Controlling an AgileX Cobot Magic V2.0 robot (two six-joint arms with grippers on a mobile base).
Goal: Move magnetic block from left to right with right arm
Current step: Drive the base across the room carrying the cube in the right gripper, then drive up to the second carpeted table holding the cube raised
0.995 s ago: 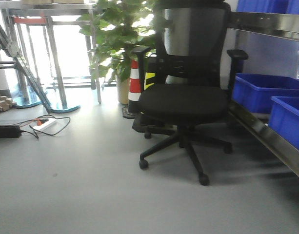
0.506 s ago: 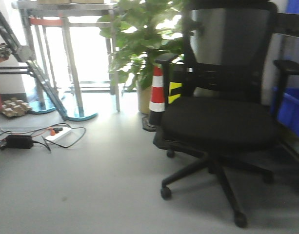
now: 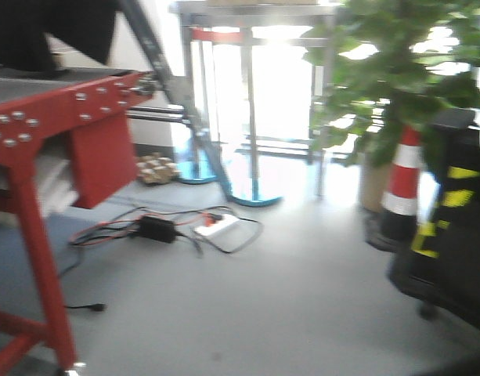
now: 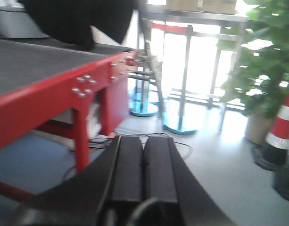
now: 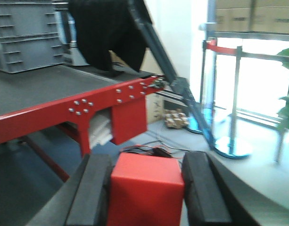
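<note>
Right end effector (image 5: 146,188) is pinching the magnetic block (image 5: 146,195) between its two dark fingers (image 5: 93,190), holding it clear of the floor (image 5: 262,183) near the red-framed tabletop (image 5: 40,92), probably for carrying it rightward, while the left end effector (image 4: 143,169) is resting pressed together, empty.
</note>
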